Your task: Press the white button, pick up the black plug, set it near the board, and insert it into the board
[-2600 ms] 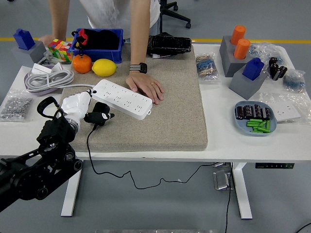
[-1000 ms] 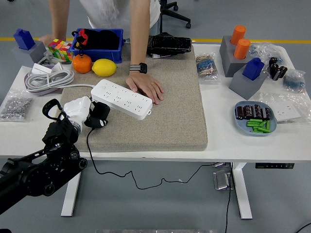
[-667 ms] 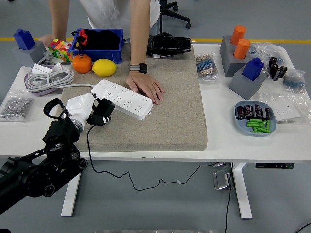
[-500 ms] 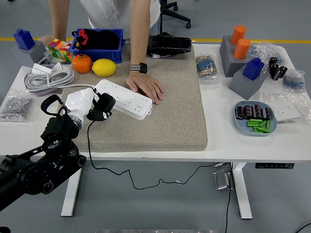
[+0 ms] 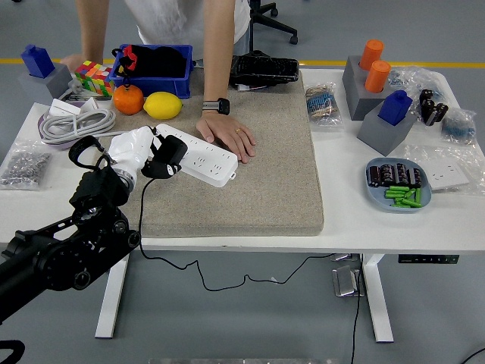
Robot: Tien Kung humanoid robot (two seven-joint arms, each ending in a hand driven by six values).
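Black plug (image 5: 166,158) gripped in left robot hand (image 5: 136,150), over board (image 5: 198,155) left end.

power strip (image 5: 198,154) end hidden by black plug (image 5: 166,158)

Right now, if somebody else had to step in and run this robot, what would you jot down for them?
Left hand: shut on the black plug, held over the near-left end of the white power strip.
Right hand: not in view.
A person's hand presses on the strip's far side, steadying it on the beige mat.
Done: plug picked up and brought to the strip.
Left: push it into a socket. It does not look seated.
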